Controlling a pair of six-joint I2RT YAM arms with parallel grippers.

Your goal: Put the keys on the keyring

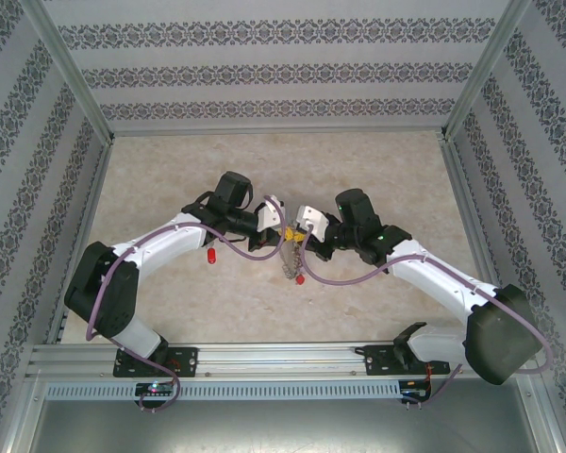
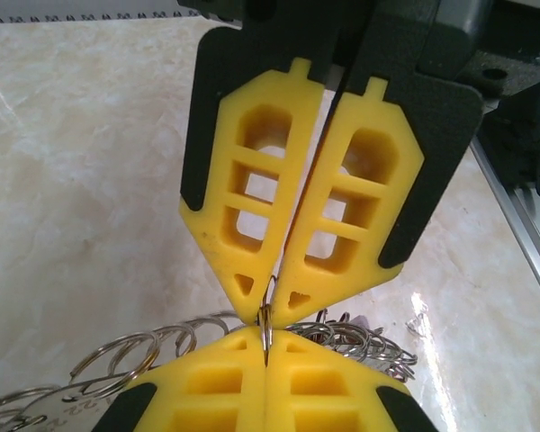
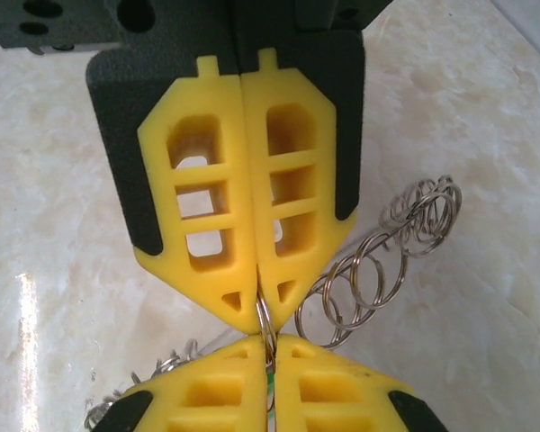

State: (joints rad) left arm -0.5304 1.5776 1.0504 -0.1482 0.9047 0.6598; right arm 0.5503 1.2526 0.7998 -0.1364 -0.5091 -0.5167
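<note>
My two grippers meet tip to tip above the table's middle. The left gripper (image 1: 284, 229) (image 2: 265, 340) and the right gripper (image 1: 296, 231) (image 3: 272, 349) are both shut on the same thin silver wire of the keyring (image 1: 288, 257). Its small silver rings (image 2: 130, 355) (image 3: 378, 270) fan out to both sides of the pinched spot. A sliver of green tag (image 3: 271, 392) shows between my right fingers. One red key (image 1: 210, 256) lies loose on the table to the left. A second red key (image 1: 300, 279) sits just below the hanging ring cluster; I cannot tell whether they touch.
The marble-patterned tabletop (image 1: 358, 160) is walled by patterned panels with metal posts (image 1: 71, 71). An aluminium rail (image 1: 283, 357) runs along the near edge, and part of a rail (image 2: 522, 225) shows at the right of the left wrist view.
</note>
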